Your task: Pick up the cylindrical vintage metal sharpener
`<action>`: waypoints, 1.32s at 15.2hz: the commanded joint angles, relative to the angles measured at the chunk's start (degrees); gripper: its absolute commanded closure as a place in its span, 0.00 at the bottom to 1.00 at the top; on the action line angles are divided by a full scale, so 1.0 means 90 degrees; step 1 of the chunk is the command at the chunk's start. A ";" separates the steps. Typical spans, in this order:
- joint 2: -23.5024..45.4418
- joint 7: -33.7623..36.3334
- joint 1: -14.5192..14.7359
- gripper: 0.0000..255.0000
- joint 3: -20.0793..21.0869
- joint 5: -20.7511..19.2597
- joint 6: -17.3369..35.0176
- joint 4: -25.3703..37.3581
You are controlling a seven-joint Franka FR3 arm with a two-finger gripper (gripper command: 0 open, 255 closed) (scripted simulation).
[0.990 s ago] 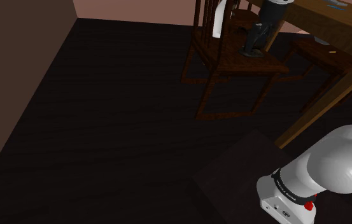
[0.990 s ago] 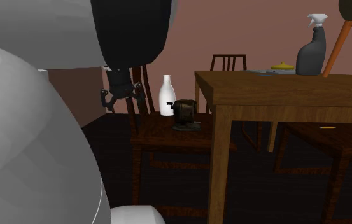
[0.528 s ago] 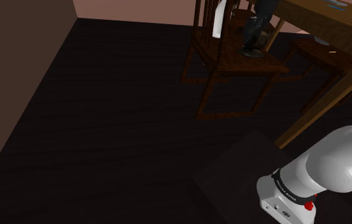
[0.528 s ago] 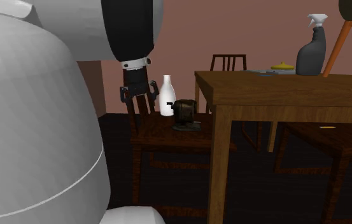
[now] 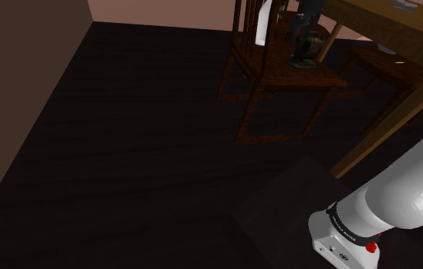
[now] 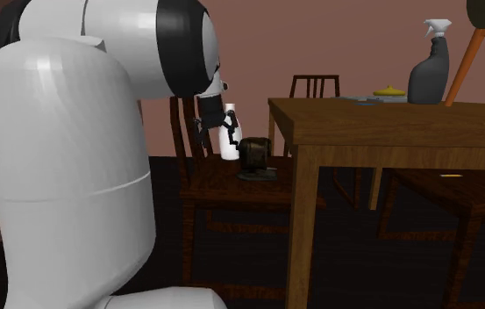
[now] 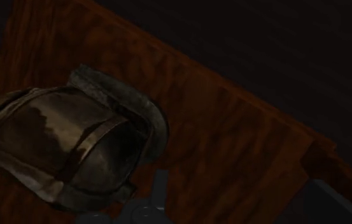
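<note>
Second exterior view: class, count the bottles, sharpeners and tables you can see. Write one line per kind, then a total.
Bottles: 2, the white bottle and the dark grey spray bottle
Sharpeners: 1, the dark sharpener
Tables: 1, the wooden table
Total: 4

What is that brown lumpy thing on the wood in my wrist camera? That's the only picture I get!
Observer: That's the sharpener. In the second exterior view it stands on a wooden chair seat, next to a big table.
Operator: Is anything else on the chair?
Observer: Yes, a white bottle stands on the seat, at that view's left of the sharpener.
Operator: Where's my hand?
Observer: The gripper hangs above the seat with its fingers open, level with the bottle and overlapping it in that view.
</note>
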 commanded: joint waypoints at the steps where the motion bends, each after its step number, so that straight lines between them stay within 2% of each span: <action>1: 0.0521 -0.0222 -0.0125 0.00 -0.0090 0.0130 -0.0127 0.0645; 3: 0.1092 -0.0429 -0.0284 0.00 -0.0158 0.0285 -0.0306 0.1384; 5: 0.1706 -0.0602 -0.0576 0.00 -0.0079 0.0410 -0.0552 0.2238; 8: 0.2818 -0.0837 -0.1032 0.00 0.0026 0.0606 -0.1121 0.3918; 9: 0.2950 -0.0858 -0.1083 0.00 0.0039 0.0626 -0.1200 0.4129; 16: 0.2652 -0.0753 -0.0978 0.00 0.0045 0.0547 -0.0369 0.2993; 18: 0.2651 -0.0753 -0.0978 0.00 0.0045 0.0547 -0.0368 0.2992; 19: 0.2670 -0.0756 -0.0983 1.00 0.0046 0.0552 -0.0377 0.3020; 20: 0.2666 -0.0754 -0.0981 1.00 0.0046 0.0550 -0.0370 0.3008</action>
